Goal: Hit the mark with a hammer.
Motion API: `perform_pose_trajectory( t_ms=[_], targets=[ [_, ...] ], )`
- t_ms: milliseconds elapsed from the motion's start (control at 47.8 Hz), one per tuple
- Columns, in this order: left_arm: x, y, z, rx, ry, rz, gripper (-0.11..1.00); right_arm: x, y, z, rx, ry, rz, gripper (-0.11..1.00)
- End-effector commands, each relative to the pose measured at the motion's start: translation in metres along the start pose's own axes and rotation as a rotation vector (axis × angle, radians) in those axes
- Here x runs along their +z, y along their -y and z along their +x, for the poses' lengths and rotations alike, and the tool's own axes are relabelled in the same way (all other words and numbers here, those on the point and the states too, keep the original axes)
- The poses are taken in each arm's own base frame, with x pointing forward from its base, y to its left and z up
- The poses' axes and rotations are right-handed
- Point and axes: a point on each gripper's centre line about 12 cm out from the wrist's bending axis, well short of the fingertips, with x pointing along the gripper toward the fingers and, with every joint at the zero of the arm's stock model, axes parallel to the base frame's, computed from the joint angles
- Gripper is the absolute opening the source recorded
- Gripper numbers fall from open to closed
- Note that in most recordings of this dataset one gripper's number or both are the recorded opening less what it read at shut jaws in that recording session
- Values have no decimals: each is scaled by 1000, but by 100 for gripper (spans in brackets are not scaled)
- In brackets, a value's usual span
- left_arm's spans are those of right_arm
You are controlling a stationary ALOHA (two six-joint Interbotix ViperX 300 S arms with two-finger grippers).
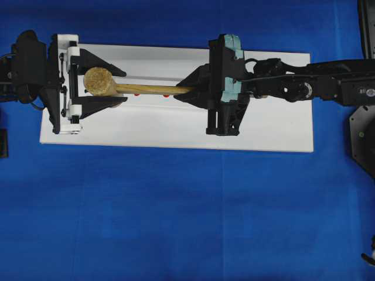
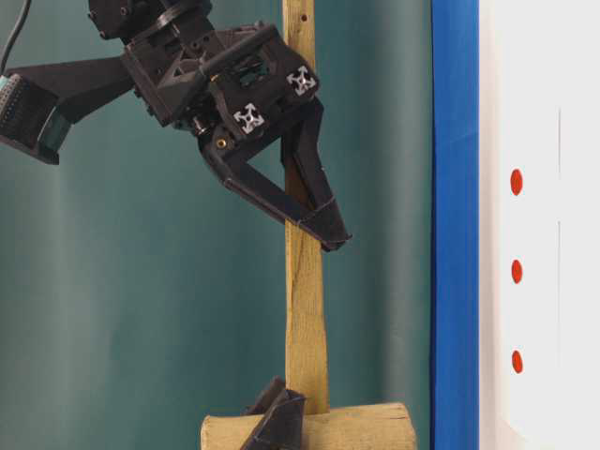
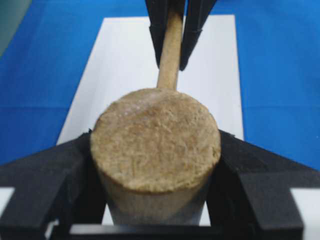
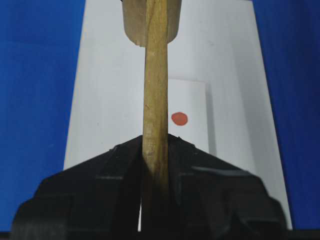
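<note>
While the right gripper (image 1: 190,89) is clamped tight on the handle, the wooden mallet (image 1: 135,88) hangs level above the white board (image 1: 176,132), its long axis running straight from one arm to the other. Its head sits between the left gripper (image 3: 155,160) fingers, half-closed against both sides. Only the table-level view shows all three red marks (image 2: 517,272); the right wrist view shows one.

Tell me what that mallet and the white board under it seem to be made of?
The hammer looks like unfinished light wood: a rough, fibrous end face on the head and visible grain along the handle. The white board looks smooth and matte, perhaps plastic or coated foam board; the pictures leave that open.
</note>
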Motion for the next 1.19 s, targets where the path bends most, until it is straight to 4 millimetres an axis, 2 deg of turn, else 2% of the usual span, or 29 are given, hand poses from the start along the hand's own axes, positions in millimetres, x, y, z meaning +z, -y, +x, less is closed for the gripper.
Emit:
perform_pose_trajectory(
  t_ms=[0, 84, 147, 230, 398, 461, 544, 795, 921, 1172],
  targets=[
    [9, -2, 0, 6, 26, -2, 44, 18, -1, -4, 0, 49, 0, 2],
    [9, -2, 0, 6, 26, -2, 44, 18, -1, -4, 0, 50, 4, 4],
    [10, -2, 0, 5, 27, -3, 44, 18, -1, -4, -2, 51, 10, 13],
    [9, -2, 0, 5, 26, -5, 44, 19, -1, -5, -3, 55, 10, 34],
    [10, -2, 0, 6, 24, -27, 44, 19, 2, -8, -25, 73, 0, 85],
    [10, -2, 1, 4, 21, -37, 44, 20, 3, -9, -32, 84, -3, 94],
    [9, -2, 1, 6, 13, -52, 44, 21, 4, -11, -39, 95, -8, 92],
    [13, -3, 2, 8, 3, -176, 44, 25, -1, -13, -30, 105, -85, 94],
    [18, -4, 4, 8, 2, -324, 44, 24, -1, -12, -32, 105, -102, 94],
    [25, -4, 6, 2, 18, -742, 44, 23, -1, -12, -40, 106, -159, 94]
  ],
)
